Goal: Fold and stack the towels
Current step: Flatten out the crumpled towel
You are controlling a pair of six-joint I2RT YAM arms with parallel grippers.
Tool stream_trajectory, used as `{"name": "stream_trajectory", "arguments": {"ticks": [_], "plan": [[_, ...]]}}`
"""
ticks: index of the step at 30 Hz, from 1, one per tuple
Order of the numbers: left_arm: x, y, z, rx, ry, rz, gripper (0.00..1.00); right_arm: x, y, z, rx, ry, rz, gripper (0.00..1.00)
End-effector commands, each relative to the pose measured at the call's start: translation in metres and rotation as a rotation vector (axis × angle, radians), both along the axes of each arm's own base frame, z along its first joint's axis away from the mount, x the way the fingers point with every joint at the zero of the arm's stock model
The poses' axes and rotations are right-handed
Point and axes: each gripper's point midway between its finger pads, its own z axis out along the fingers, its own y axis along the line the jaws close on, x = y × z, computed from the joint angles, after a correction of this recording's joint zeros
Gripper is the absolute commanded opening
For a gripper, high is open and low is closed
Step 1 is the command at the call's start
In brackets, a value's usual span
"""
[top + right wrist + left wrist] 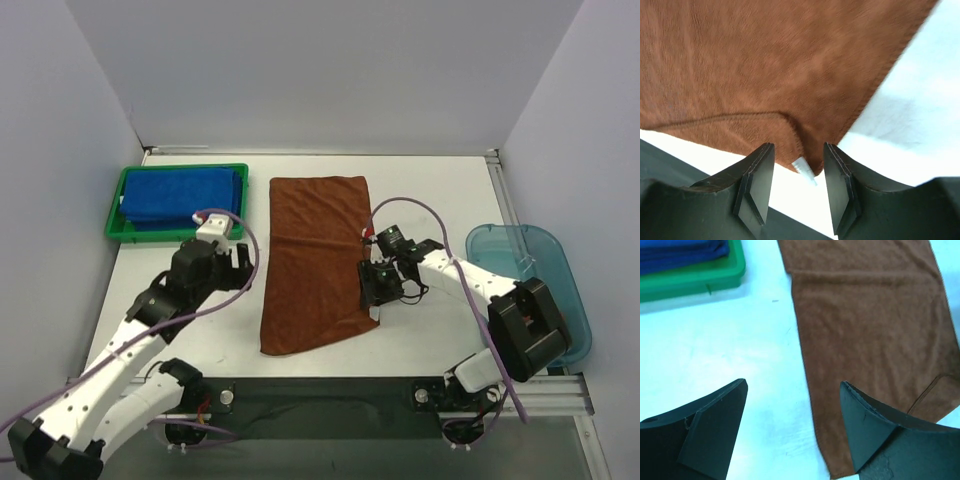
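right up close, the right gripper [797,150] hangs low over the near right corner of the rust-brown towel [765,65]. its jaws are parted a moderate way and nothing is pinched. the corner tip and its little white tag [804,171] sit in the gap, and that corner is turned over on itself, hem showing. whether a finger brushes the cloth, can't tell. over to the left gripper [793,384]: jaws spread wide, holding nothing, poised above bare table [740,340] just beside the towel's left edge. the towel lies flat and lengthwise mid-table between the arms, its left hem straight. there's a bare strip between it and the green tray [118,232], where the blue towels [180,192] sit folded. on the right, open tabletop runs out to the teal bin [540,250] at the table's edge.
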Motion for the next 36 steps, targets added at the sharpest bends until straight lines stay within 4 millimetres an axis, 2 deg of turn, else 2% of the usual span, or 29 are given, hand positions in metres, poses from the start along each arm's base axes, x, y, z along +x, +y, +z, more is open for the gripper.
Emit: {"name": "stream_trajectory", "arguments": {"ticks": [1, 3, 7, 12, 24, 29, 34, 36], "plan": [[-0.013, 0.018, -0.012, 0.002, -0.026, 0.049, 0.85, -0.021, 0.0, -0.005, -0.039, 0.061, 0.063, 0.44], [-0.018, 0.019, -0.008, -0.036, -0.083, 0.045, 0.85, -0.025, 0.003, -0.008, -0.047, 0.071, 0.092, 0.44], [-0.011, 0.03, 0.007, -0.03, -0.146, 0.103, 0.85, -0.029, 0.006, -0.017, -0.069, 0.093, 0.132, 0.43], [-0.007, 0.03, -0.003, 0.002, -0.098, 0.096, 0.84, -0.025, 0.01, -0.021, -0.086, 0.086, 0.161, 0.43], [-0.003, 0.035, -0.003, 0.012, -0.096, 0.109, 0.84, -0.024, 0.031, -0.009, -0.021, 0.063, 0.254, 0.36], [-0.003, 0.035, -0.005, 0.013, -0.091, 0.108, 0.84, -0.023, 0.032, -0.012, -0.03, 0.064, 0.261, 0.33], [-0.003, 0.034, -0.006, 0.015, -0.089, 0.104, 0.83, -0.023, 0.027, -0.017, -0.059, 0.064, 0.259, 0.25], [-0.003, 0.034, -0.005, 0.015, -0.092, 0.103, 0.83, -0.021, 0.024, -0.018, -0.072, 0.06, 0.255, 0.14]]}}
